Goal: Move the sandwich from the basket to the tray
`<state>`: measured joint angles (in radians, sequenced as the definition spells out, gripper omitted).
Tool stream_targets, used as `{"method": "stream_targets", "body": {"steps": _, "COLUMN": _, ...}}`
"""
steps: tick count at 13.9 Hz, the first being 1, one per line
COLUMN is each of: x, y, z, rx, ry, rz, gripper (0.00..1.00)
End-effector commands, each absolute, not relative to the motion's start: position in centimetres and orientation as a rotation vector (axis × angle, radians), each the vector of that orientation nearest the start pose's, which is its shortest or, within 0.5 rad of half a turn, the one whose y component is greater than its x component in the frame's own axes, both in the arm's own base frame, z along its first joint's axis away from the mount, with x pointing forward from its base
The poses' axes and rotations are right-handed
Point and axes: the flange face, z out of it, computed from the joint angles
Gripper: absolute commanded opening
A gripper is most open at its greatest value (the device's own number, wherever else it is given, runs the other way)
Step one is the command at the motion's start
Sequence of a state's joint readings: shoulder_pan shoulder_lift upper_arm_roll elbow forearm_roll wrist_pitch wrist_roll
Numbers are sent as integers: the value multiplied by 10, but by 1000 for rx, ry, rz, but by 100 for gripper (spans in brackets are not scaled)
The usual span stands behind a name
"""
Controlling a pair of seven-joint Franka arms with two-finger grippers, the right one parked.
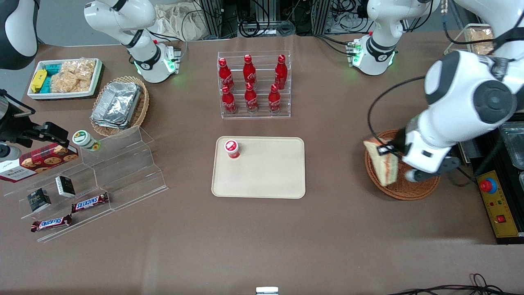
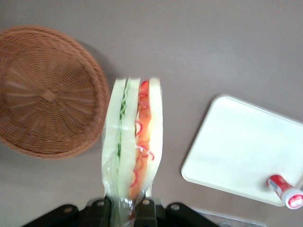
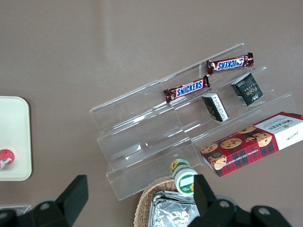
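The sandwich (image 1: 382,162) is held clamped in the left arm's gripper (image 2: 127,208), lifted above the table with its filling edge showing red and green between the pale bread slices. In the front view it is seen over the rim of the reddish-brown wicker basket (image 1: 403,188), on the side toward the beige tray (image 1: 258,168); much of the basket is covered by the arm. In the left wrist view the basket is seen empty, just beside the sandwich, and only the gripper's finger bases are visible, the tips being hidden by the bread. The tray is cut off at that view's edge. A small red-capped bottle (image 1: 232,148) stands on the tray, at its corner farthest from the front camera.
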<state>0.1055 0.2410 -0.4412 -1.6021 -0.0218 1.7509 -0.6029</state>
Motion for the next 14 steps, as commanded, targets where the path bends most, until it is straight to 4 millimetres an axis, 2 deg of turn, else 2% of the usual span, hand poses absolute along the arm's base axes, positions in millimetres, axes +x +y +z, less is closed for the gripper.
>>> {"method": "stream_targets", "body": {"steps": 1, "x": 601, "y": -231, "z": 488, "rx": -3239, "ry": -353, "rz": 188, "gripper": 0}}
{"method": "stream_targets", "body": {"steps": 3, "x": 600, "y": -289, "z": 462, "rx": -3272, "ry": -371, "rz": 160, "gripper": 0}}
{"method": "stream_targets", "body": {"steps": 6, "x": 595, "y": -350, "z": 423, "rx": -3328, "ry": -344, "rz": 111, "gripper": 0}}
{"method": "stream_targets", "body": {"steps": 8, "x": 593, "y": -372, "z": 384, "rx": -3344, "ry": -314, "rz": 115, "gripper": 0}}
{"method": "stream_targets", "body": {"steps": 11, "x": 587, "y": -403, "z": 306, "rx": -3281, "ry": -270, "rz": 74, "gripper": 0}}
{"method": "stream_targets", "body": {"steps": 13, "x": 583, "y": -413, "z": 275, "rx": -3249, "ry": -262, "rz": 29, "gripper": 0}}
{"method": "stream_targets", "body": {"steps": 14, "x": 575, "y": -427, "z": 264, "rx": -3256, "ry": -245, "rz": 19, "gripper": 0}}
